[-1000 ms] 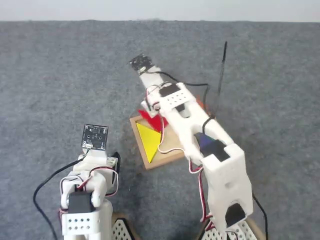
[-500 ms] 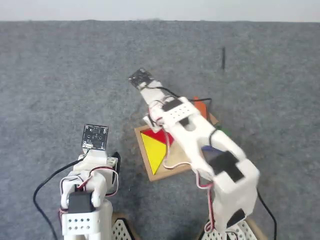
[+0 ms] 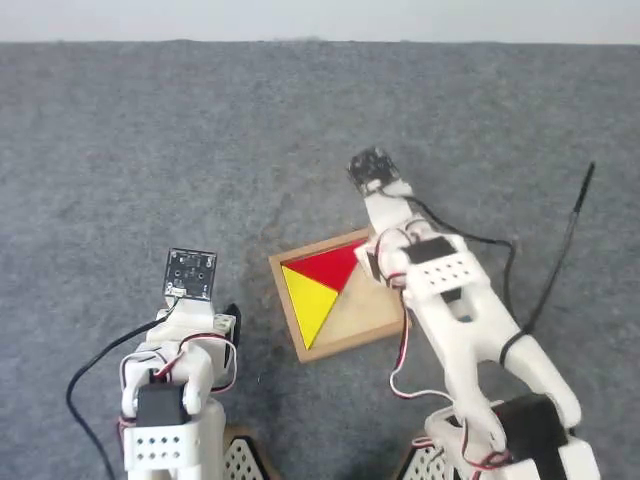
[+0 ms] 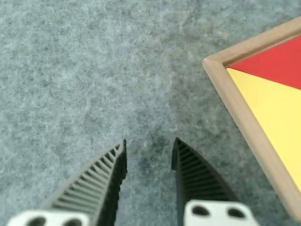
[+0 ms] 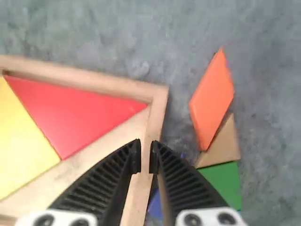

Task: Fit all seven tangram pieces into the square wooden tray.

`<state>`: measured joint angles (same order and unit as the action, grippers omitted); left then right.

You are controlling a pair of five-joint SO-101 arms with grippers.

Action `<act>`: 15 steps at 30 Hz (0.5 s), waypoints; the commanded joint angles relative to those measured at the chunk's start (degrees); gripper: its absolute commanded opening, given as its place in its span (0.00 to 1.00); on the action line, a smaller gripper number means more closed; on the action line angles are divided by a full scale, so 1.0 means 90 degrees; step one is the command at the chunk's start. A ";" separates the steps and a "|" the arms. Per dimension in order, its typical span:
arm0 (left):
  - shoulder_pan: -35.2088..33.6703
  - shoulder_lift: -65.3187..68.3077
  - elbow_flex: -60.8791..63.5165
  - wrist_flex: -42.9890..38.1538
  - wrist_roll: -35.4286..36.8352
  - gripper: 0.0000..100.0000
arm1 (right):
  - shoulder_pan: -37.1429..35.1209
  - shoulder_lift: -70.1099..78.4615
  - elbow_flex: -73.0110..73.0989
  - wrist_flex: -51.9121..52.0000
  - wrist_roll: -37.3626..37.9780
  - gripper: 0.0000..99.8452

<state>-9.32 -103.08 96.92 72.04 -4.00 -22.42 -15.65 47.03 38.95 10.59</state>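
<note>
- Right gripper [image 5: 144,157]: we note the two fingers drawn almost flat together, with only a thin slit between them and nothing in the pinch.
- Its tips hang over the tray's rim [image 5: 157,117], close to a corner. We cannot tell whether they touch the wood.
- Red triangle [image 5: 70,113] lies flat in the tray just beside those tips, one sharp point reaching toward that corner.
- Yellow triangle [image 5: 19,146] sits flat beside the red one. The two meet along one edge that runs from a tray corner to the middle.
- The rest of the tray floor is bare wood.
- Outside the same rim, on the grey carpet [image 3: 150,150], we count four loose pieces close together.
- These are an orange piece [image 5: 211,106], a tan triangle [image 5: 221,148] touching it, and a green piece [image 5: 223,181] touching the tan one.
- The fourth is a blue piece [image 5: 155,203], mostly hidden behind the gripper.
- Right arm [image 3: 450,300] stretches over the tray's far side from the left arm [image 3: 170,400].
- Left gripper [image 4: 149,143]: fingers spread apart and holding nothing, low over bare carpet.
- It sits near a corner of the tray but apart from it, on the yellow triangle's side.
</note>
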 commanded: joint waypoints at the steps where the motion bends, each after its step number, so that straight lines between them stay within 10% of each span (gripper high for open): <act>1: 0.0000 -0.0176 -0.0054 0.0059 -0.0039 0.15 | 0.0210 -0.0112 0.0088 -0.0249 -0.0059 0.07; 15: 0.0000 -0.0176 -0.0054 0.0059 -0.0039 0.15 | 0.1148 0.0171 -0.0078 -0.0386 -0.0371 0.18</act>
<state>-9.41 -103.08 96.92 72.04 -4.00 -13.10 -13.63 48.44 36.92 8.04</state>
